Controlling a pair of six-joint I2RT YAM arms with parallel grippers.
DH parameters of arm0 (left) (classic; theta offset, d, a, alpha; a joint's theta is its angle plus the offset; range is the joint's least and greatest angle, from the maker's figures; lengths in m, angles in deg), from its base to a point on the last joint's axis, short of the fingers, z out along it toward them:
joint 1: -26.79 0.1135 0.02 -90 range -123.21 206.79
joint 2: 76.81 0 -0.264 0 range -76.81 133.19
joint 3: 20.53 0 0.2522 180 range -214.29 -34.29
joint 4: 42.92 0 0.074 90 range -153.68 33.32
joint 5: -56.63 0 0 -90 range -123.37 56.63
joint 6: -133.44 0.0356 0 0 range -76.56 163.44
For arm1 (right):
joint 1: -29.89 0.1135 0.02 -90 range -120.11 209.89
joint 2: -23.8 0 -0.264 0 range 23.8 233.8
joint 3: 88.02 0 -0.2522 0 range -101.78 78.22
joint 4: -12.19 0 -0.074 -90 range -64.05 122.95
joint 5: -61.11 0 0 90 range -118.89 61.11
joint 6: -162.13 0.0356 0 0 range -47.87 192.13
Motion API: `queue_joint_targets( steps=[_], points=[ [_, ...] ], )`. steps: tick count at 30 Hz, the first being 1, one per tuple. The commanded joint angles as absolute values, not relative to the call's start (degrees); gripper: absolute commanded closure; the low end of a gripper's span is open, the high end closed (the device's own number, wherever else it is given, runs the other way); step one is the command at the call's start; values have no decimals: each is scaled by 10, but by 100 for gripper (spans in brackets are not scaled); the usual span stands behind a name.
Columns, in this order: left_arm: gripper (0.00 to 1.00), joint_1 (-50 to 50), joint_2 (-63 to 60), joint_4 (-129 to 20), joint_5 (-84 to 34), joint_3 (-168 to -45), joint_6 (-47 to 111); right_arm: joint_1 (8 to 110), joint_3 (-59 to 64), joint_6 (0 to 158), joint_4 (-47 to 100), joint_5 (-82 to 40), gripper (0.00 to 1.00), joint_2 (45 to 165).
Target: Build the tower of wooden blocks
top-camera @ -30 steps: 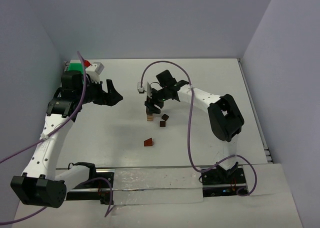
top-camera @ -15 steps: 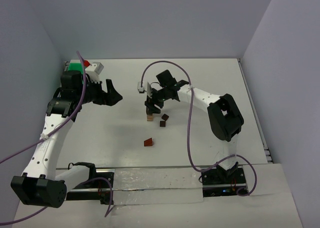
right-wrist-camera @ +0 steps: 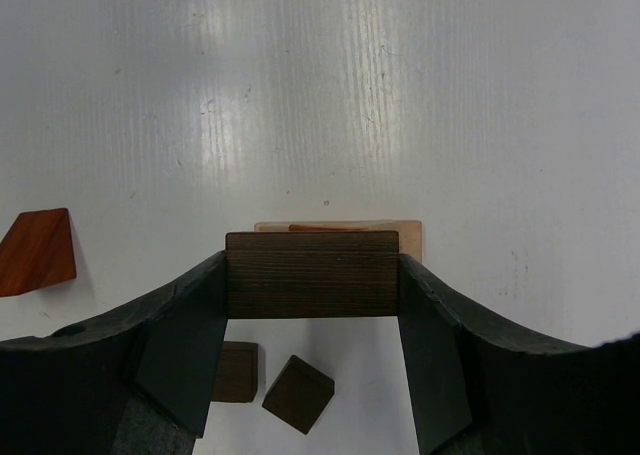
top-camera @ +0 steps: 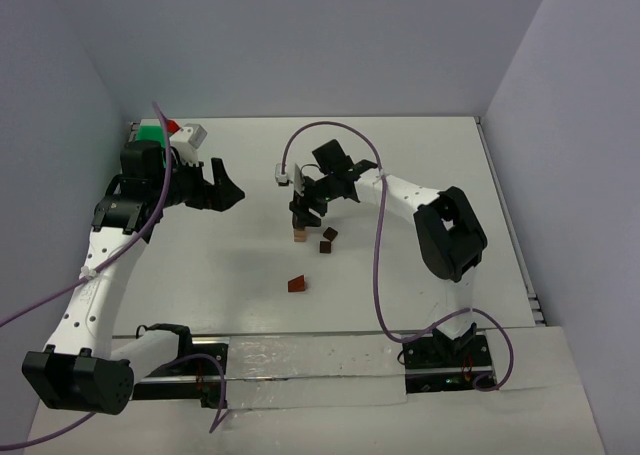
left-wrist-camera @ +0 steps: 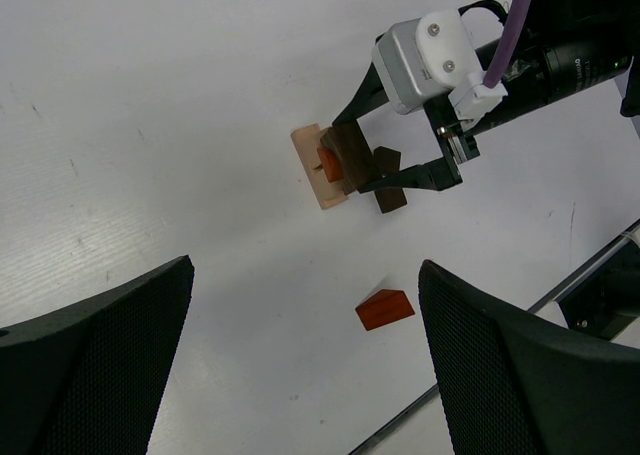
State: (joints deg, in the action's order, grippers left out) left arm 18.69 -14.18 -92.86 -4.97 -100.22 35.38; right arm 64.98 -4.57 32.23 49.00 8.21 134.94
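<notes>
At table [top-camera: 420,155] centre: right gripper [top-camera: 305,207] clamps dark block [right-wrist-camera: 312,273], long axis spanning jaws, directly above stack [right-wrist-camera: 410,239]; left gripper [top-camera: 230,183] spread wide, empty.

1. This is a robot lab cell: bare grey-blue walls [top-camera: 300,45] stand around my white tabletop [top-camera: 420,155] on three sides.
2. My left arm [top-camera: 95,275] and right arm [top-camera: 450,235] sit bolted at its near edge, purple cables [top-camera: 378,265] trailing.
</notes>
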Motion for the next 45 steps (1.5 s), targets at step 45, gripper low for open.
queue_joint_targets(
  steps=[45],
  points=[
    [1,196,-147,-911,-4,-1006,366,636,-31,337,437,87,41,1366]
  ],
)
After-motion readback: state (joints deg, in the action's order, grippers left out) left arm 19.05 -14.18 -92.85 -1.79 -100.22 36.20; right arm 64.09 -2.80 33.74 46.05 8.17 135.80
